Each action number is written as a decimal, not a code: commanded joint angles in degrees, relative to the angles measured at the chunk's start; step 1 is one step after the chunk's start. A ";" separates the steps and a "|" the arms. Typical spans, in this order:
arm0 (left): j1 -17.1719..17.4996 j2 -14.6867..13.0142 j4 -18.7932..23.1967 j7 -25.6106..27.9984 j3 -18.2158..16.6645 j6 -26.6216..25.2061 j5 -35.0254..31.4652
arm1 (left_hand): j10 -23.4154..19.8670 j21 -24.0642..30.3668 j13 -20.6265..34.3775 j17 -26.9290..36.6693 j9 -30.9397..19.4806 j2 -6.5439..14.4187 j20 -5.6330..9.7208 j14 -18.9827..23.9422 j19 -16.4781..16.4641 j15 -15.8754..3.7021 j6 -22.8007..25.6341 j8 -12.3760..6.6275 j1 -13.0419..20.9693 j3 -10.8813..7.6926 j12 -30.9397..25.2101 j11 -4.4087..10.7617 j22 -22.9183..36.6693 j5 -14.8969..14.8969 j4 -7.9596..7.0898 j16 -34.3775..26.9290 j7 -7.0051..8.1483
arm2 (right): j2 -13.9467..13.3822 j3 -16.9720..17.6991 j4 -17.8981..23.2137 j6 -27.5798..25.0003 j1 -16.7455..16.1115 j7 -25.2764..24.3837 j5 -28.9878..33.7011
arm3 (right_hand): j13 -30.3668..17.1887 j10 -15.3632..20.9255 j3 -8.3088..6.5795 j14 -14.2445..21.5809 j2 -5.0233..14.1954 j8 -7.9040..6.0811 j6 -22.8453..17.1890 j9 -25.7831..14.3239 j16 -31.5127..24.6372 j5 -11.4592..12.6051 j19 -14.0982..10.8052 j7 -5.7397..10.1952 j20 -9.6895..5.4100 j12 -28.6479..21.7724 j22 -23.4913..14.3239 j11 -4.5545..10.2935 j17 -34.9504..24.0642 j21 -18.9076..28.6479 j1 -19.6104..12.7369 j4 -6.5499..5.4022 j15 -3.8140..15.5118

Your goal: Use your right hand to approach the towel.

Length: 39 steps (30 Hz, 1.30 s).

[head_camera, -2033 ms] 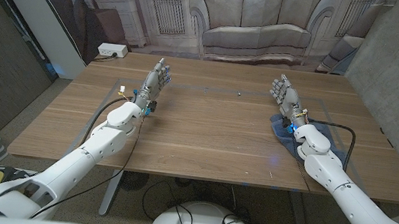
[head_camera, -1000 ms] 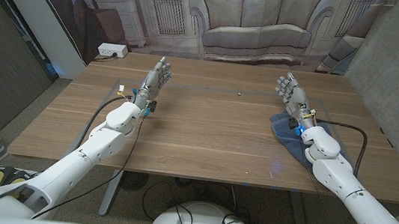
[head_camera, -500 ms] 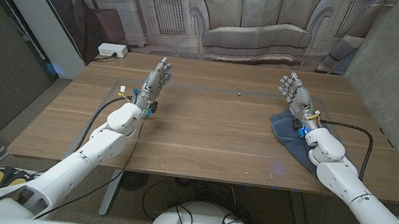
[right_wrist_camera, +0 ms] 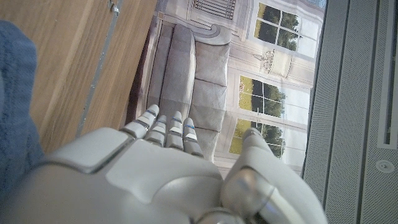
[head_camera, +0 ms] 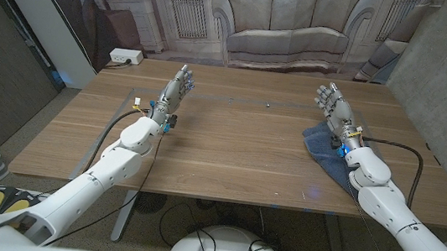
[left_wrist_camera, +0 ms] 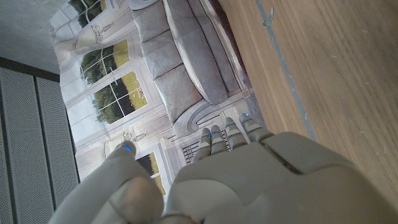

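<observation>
A dark blue towel [head_camera: 325, 146] lies crumpled on the right side of the wooden table [head_camera: 238, 144], partly hidden under my right forearm. My right hand [head_camera: 333, 105] is held above the towel's far edge, fingers stretched out and apart, holding nothing. The right wrist view shows a strip of the towel [right_wrist_camera: 13, 118] beside the back of my right hand [right_wrist_camera: 143, 168]. My left hand [head_camera: 174, 88] stands over the table's left part, fingers extended, empty. Its back [left_wrist_camera: 249, 168] appears in the left wrist view.
A thin line of tape [head_camera: 235, 100] marks a rectangle on the tabletop. A black cable [head_camera: 401, 158] runs beside my right arm near the table's right edge. A backdrop printed with a sofa [head_camera: 289, 27] hangs behind the table.
My right arm has shifted to the right and slightly farther, uncovering more of the blue towel on its left side. The left arm has moved slightly.
</observation>
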State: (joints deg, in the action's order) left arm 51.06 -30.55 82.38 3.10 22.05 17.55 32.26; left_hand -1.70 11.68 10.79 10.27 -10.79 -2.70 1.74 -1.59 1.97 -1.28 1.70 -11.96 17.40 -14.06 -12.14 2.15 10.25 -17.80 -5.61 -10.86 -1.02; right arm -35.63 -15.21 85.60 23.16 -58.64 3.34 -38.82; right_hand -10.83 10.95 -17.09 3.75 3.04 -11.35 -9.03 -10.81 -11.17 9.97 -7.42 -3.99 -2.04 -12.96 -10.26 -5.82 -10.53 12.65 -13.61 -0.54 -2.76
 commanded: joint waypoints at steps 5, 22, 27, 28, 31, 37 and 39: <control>0.14 0.57 0.04 -0.27 0.53 0.98 -0.68 | -0.78 0.40 0.16 0.18 -0.15 0.06 2.96 0.50 -0.67 0.20 0.63 -0.36 0.42 -0.10 -0.22 -0.04 0.11 -0.35 0.32 -0.24 -0.01 | -1.43 1.55 1.90 1.65 -3.25 0.61 -1.60 | -0.08 0.70 0.14 0.80 0.10 -0.60 -0.85 -0.06 -0.08 0.18 -0.59 0.33 0.10 -0.45 -0.18 -0.07 -0.15 -0.01 -0.18 0.42 -0.13; 1.41 -1.83 3.97 1.12 0.19 -2.55 -1.19 | -1.03 0.36 0.17 0.20 -0.15 0.16 2.71 0.84 -0.79 0.34 0.80 -0.28 0.63 0.04 -0.19 0.02 0.12 -0.29 0.41 -0.25 -0.06 | -2.09 2.38 3.02 3.38 -5.49 -0.16 -1.11 | -0.09 1.22 0.19 1.31 0.15 -0.61 -1.20 -0.07 -0.14 0.17 -0.91 0.50 0.23 -0.59 -0.20 0.09 -0.14 -0.05 -0.20 0.58 -0.11; 1.52 -2.04 4.53 0.88 0.07 -3.13 -0.66 | -1.08 0.36 0.17 0.20 -0.15 0.19 2.64 0.90 -0.84 0.32 0.89 -0.27 0.68 0.08 -0.18 0.14 0.12 -0.27 0.42 -0.24 -0.06 | -2.41 2.96 4.20 3.97 -6.79 -1.06 -0.85 | -0.10 1.29 0.21 1.38 0.15 -0.60 -1.27 -0.08 -0.13 0.17 -0.92 0.57 0.23 -0.60 -0.20 0.14 -0.14 -0.09 -0.18 0.61 -0.10; 1.40 -2.02 4.44 0.66 0.11 -3.25 -0.49 | -1.06 0.37 0.17 0.21 -0.15 0.19 2.68 0.94 -0.87 0.33 0.91 -0.27 0.69 0.09 -0.16 0.14 0.12 -0.27 0.43 -0.25 -0.04 | -2.47 3.12 4.46 4.18 -7.11 -1.35 -0.68 | -0.10 1.37 0.21 1.40 0.15 -0.59 -1.26 -0.08 -0.12 0.17 -0.95 0.57 0.22 -0.63 -0.20 0.13 -0.14 -0.09 -0.19 0.62 -0.10; 0.72 -1.88 3.67 -0.19 0.44 -3.21 -0.45 | -1.15 0.35 0.17 0.21 -0.15 0.21 2.59 0.99 -0.85 0.35 0.97 -0.27 0.72 0.12 -0.18 0.08 0.12 -0.26 0.44 -0.25 0.02 | -2.65 3.48 4.88 5.04 -7.97 -2.14 0.19 | -0.10 1.35 0.22 1.41 0.14 -0.59 -1.28 -0.08 -0.11 0.16 -0.98 0.57 0.21 -0.61 -0.20 0.20 -0.13 -0.09 -0.19 0.64 -0.07; -0.27 -0.92 2.25 -0.83 0.84 -2.68 -0.26 | -1.28 0.34 0.17 0.21 -0.16 0.25 2.57 1.06 -0.88 0.34 1.10 -0.28 0.77 0.17 -0.19 0.03 0.13 -0.24 0.45 -0.25 0.03 | -3.52 4.75 6.73 5.00 -9.66 -3.61 0.21 | -0.10 1.43 0.23 1.46 0.14 -0.58 -1.37 -0.08 -0.08 0.17 -1.05 0.59 0.23 -0.63 -0.20 0.26 -0.13 -0.11 -0.21 0.70 -0.03; -1.00 -0.61 1.48 -1.18 1.15 -2.73 -0.41 | -1.37 0.35 0.17 0.22 -0.16 0.26 2.57 1.16 -0.93 0.33 1.19 -0.29 0.79 0.19 -0.21 0.04 0.13 -0.23 0.46 -0.27 0.02 | -3.83 5.24 7.26 5.29 -10.25 -4.31 0.76 | -0.10 1.45 0.22 1.55 0.16 -0.60 -1.45 -0.08 -0.11 0.17 -1.10 0.61 0.23 -0.63 -0.20 0.27 -0.12 -0.10 -0.23 0.71 0.04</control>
State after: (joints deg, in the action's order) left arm 51.82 -32.11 85.80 3.74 22.41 15.11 31.38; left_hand -2.42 11.68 10.79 10.26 -10.79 -2.49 1.74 -0.82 1.36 -0.89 2.32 -11.95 17.61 -13.82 -12.14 2.03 10.25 -17.80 -5.38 -10.86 -1.02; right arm -37.87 -12.44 89.38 27.44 -64.99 1.62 -39.28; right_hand -10.82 11.97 -16.61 4.87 3.04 -11.69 -9.98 -10.80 -11.17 9.97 -8.03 -3.48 -2.03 -13.41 -10.25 -5.42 -10.52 12.65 -13.61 -0.06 -2.85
